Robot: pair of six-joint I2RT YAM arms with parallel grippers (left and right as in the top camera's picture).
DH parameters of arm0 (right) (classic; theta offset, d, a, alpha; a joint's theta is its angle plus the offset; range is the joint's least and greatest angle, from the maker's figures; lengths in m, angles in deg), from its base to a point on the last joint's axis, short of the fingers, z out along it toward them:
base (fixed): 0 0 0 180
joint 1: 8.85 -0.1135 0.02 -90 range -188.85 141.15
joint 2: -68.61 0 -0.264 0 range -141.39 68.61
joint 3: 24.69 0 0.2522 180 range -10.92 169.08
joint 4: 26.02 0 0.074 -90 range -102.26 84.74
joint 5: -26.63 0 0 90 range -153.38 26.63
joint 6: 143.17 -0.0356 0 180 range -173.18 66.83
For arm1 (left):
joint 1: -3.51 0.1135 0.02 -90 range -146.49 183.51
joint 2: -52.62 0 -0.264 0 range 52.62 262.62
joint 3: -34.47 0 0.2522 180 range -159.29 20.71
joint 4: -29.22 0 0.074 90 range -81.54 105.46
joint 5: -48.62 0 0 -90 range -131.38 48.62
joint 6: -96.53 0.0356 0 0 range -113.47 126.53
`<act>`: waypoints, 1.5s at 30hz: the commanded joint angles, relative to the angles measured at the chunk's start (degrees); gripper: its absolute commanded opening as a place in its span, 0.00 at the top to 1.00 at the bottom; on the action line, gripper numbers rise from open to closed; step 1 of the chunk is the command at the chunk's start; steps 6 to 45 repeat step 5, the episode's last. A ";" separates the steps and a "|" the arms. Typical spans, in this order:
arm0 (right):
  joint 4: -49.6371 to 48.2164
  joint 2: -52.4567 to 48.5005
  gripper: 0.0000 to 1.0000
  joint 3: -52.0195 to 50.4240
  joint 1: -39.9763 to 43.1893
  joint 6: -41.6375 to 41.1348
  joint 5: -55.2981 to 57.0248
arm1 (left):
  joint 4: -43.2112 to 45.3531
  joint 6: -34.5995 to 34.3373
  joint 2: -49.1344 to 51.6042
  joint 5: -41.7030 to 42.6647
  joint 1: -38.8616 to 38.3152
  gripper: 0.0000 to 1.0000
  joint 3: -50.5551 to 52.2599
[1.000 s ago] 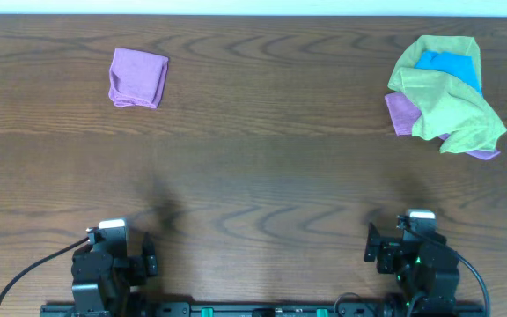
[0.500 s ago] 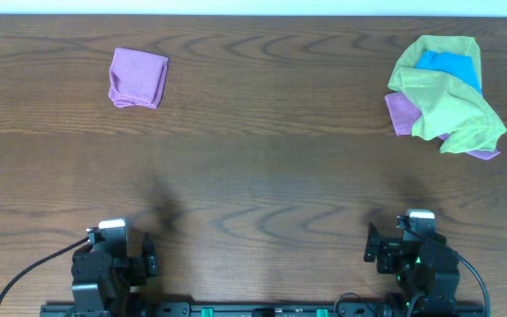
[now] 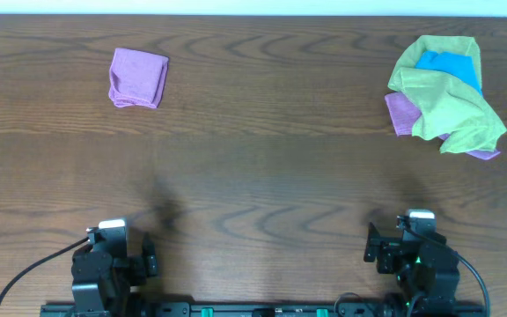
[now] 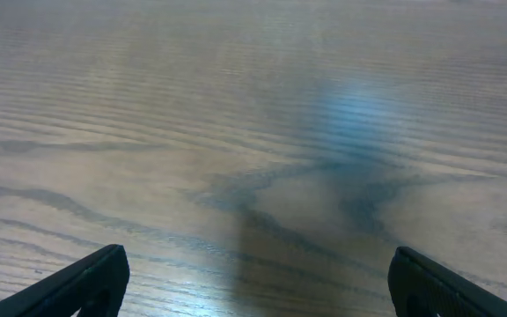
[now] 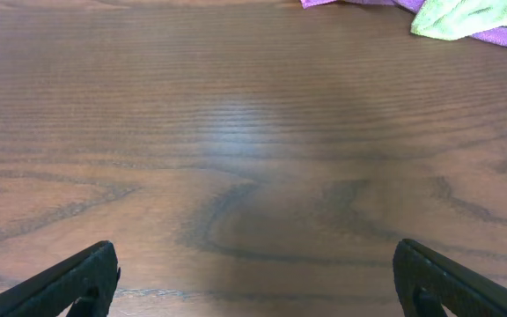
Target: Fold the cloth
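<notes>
Purple folded cloth and heaped pile unmoved; left pincer, right pincer both wide as before.

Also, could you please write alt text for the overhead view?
A dark wooden table from above: a folded purple cloth lies far left, a crumpled pile of green, blue and purple cloths far right. The left arm and right arm sit at the near edge, touching neither.

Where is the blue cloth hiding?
In the overhead view, the blue cloth is at the far right corner of the table, peeking out from the crumpled green cloth that wraps around it.
</notes>
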 commanded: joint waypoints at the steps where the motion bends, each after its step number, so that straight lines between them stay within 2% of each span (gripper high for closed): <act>1: 0.68 0.61 0.01 -1.03 0.66 0.63 -0.87 | -0.74 0.79 -0.37 0.22 -0.35 0.05 0.35; 45: 0.68 0.61 0.01 -1.03 0.66 0.63 -0.87 | -0.74 0.79 -0.37 0.22 -0.35 0.05 0.33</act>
